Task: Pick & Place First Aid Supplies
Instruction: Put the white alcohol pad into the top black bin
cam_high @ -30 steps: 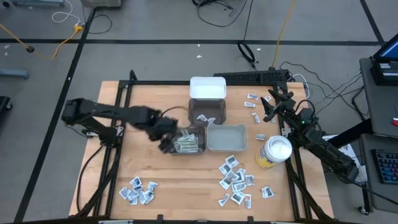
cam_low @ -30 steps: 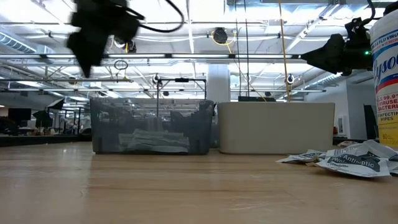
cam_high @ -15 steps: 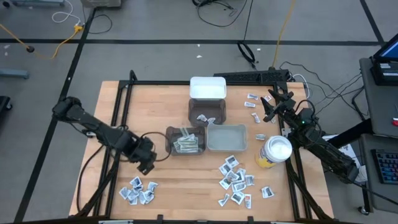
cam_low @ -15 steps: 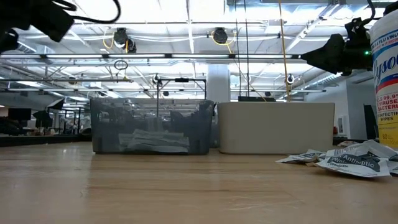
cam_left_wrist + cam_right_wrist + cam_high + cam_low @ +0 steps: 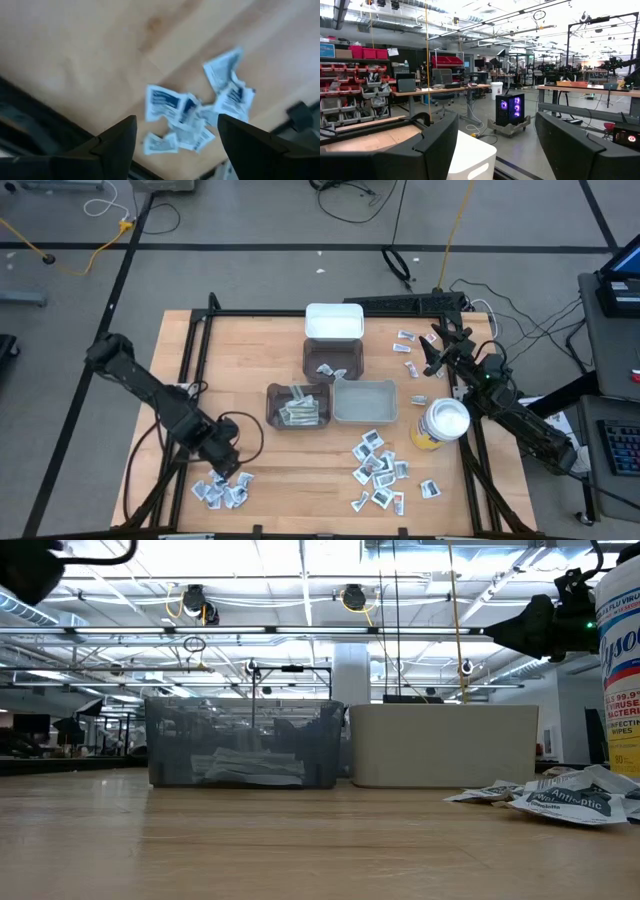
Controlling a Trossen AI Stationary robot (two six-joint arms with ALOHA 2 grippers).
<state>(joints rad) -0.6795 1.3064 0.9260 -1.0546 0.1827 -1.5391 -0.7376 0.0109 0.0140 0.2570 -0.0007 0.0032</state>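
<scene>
Approach step: left gripper (image 5: 222, 461), fingers apart and empty, hovers over the lower-left packet pile (image 5: 223, 488); next, descend and pinch one sachet.

Right gripper (image 5: 434, 346) waits, open, upper right.

high view straight down, low view level across table (image 5: 300, 840) — both share the bins (image 5: 298, 406)

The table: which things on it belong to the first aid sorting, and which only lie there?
Job:
- packets under the left pincer
- packets at the right front
- strip wrappers in the dark bin

Lying about:
- yellow canister
- white bin
</scene>
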